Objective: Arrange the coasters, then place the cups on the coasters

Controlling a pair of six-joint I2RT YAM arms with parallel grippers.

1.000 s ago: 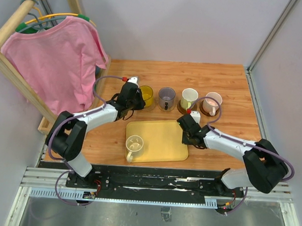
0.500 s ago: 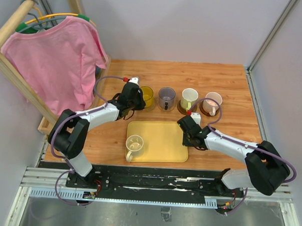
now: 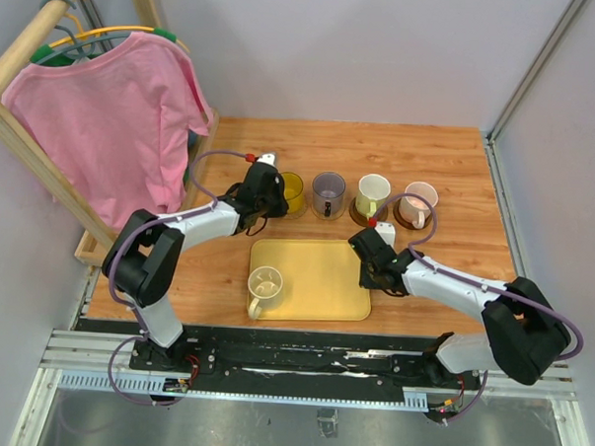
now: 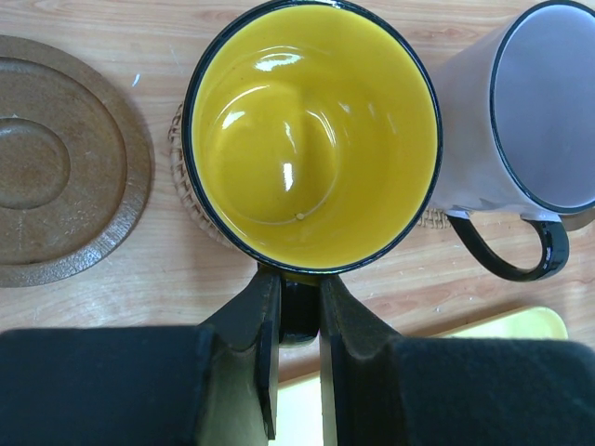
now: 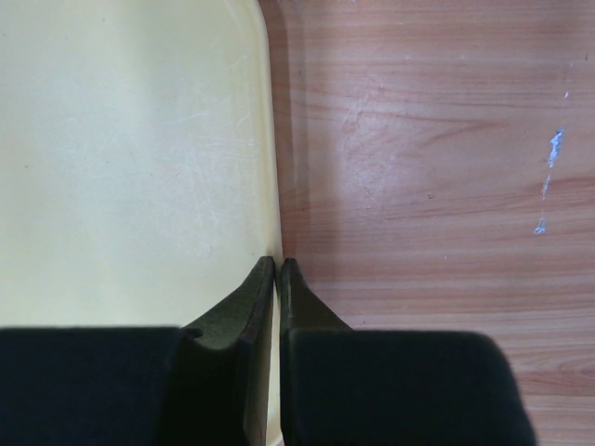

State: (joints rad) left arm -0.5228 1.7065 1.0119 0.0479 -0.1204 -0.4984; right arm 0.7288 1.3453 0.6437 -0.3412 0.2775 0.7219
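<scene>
We see the left gripper [image 4: 298, 297] clamped on the dark handle of the yellow cup [image 4: 311, 139]. The cup sits on a tan woven coaster [image 4: 184, 190], with an empty brown coaster [image 4: 56, 172] just beside it. The right gripper [image 5: 277, 269] is closed on the tray [image 5: 130, 158] edge, pinching its rim. We count five cups [image 3: 372, 192] — four in a row, one on the tray — and five coasters [image 3: 408, 224].

A light brown wooden table [image 3: 380, 148] with visible grain is standing between plain pale grey walls [image 3: 364, 48], which are closing it at the back and on both sides. At the left, a slanted wooden clothes rack [image 3: 29, 38] is carrying a pink T-shirt [image 3: 114, 126] on a yellow hanger [image 3: 113, 32]. A silver metal rail frame [image 3: 321, 374] is running along the near edge. Soft, even light is falling on the wood.
</scene>
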